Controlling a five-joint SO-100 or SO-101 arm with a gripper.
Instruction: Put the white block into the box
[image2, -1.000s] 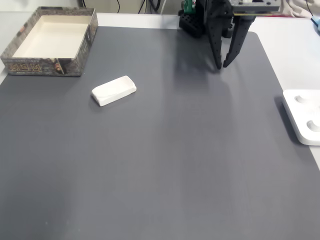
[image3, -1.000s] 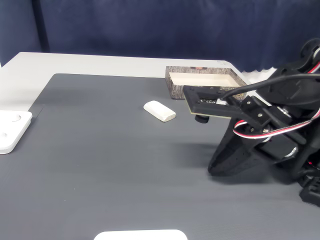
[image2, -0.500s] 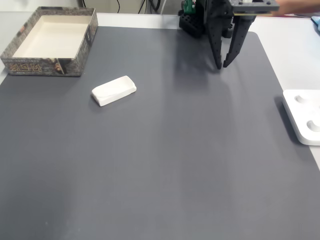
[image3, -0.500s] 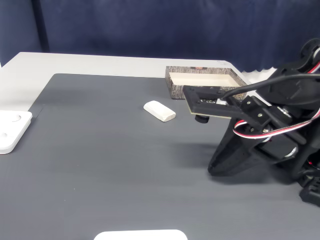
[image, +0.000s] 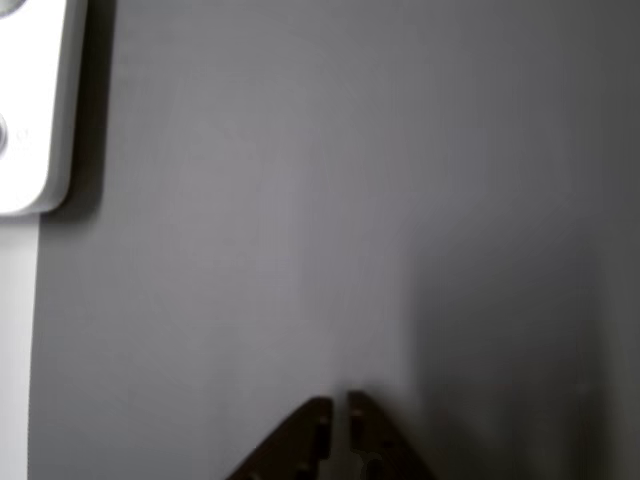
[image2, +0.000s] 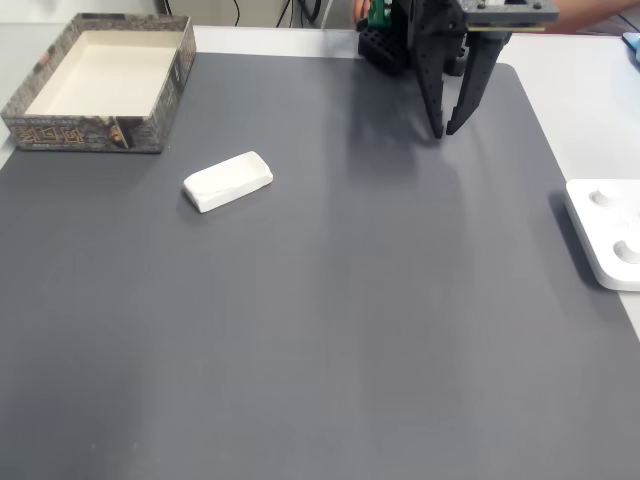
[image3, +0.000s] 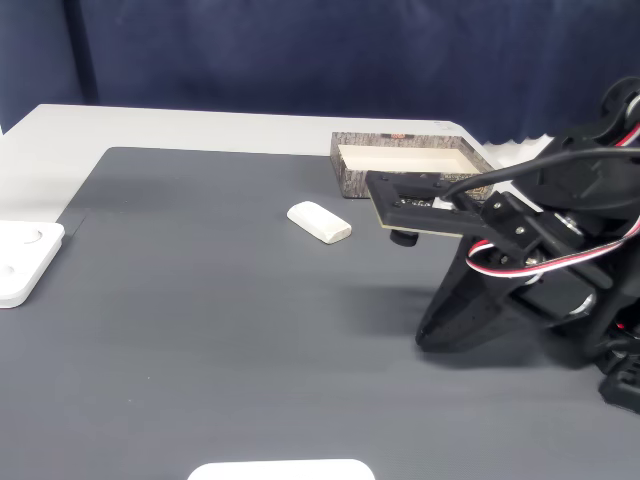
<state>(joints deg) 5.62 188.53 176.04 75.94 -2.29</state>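
In a fixed view the claw (image2: 442, 131) hangs at about 1 o'clock on the dark grey mat (image2: 330, 300), its two black fingers pointing down at the mat with a narrow gap between the tips, nothing held between them. In the other view the same tips (image: 340, 405) poke in at 6 o'clock, nearly closed, above bare mat. The white block (image2: 228, 181) lies flat on the mat at roughly 10 o'clock, turned slightly askew, well apart from the claw. The box (image2: 60, 125) sits at 11 o'clock near the mat's corner, its pale inside holding nothing, close to the block but not touching it. A flat white device (image2: 606, 235) rests at 3 o'clock, at the mat's edge on the light tabletop (image2: 590, 100). In another fixed view the block (image3: 319, 221) lies just in front of the box (image3: 352, 176)
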